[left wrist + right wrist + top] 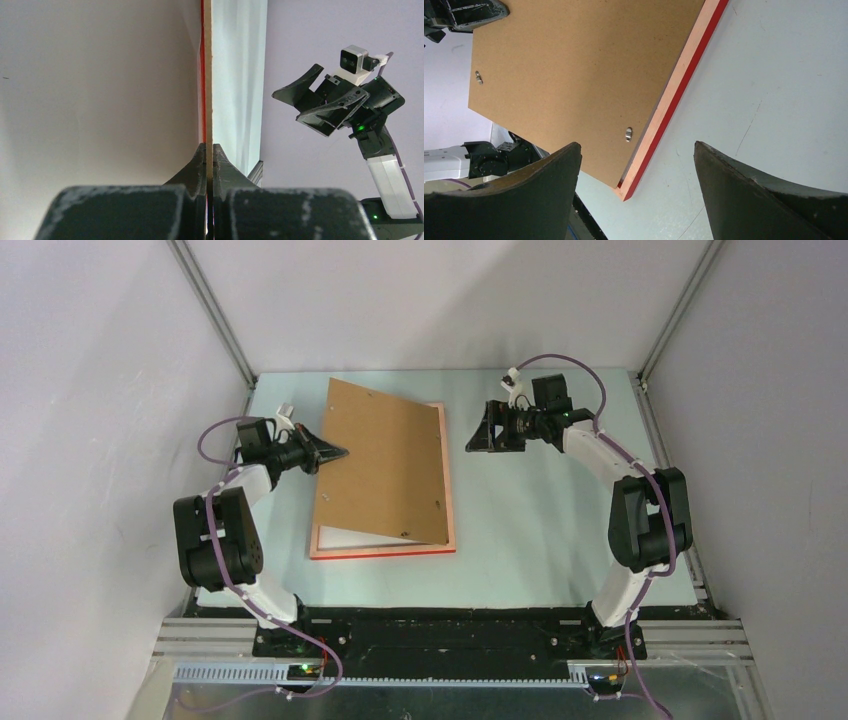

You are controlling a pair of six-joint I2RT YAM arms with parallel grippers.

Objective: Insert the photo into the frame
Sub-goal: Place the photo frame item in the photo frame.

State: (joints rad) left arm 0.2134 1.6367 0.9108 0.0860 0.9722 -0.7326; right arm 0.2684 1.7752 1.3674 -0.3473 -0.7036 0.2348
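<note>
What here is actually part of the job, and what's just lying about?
Part of the job: the frame, face down; the photo, a white sliver inside it; the backing board, tilted up in the left gripper; the right gripper, open nearby.
Lying about: no loose extras in view, only the table.

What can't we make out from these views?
Photo: only a white strip shows in the top view; the brown board covers the rest.
Left wrist view: board edge-on in the left hand, its faces not visible.
Right wrist view: frame runs off the top edge; photo hidden under the board.
</note>
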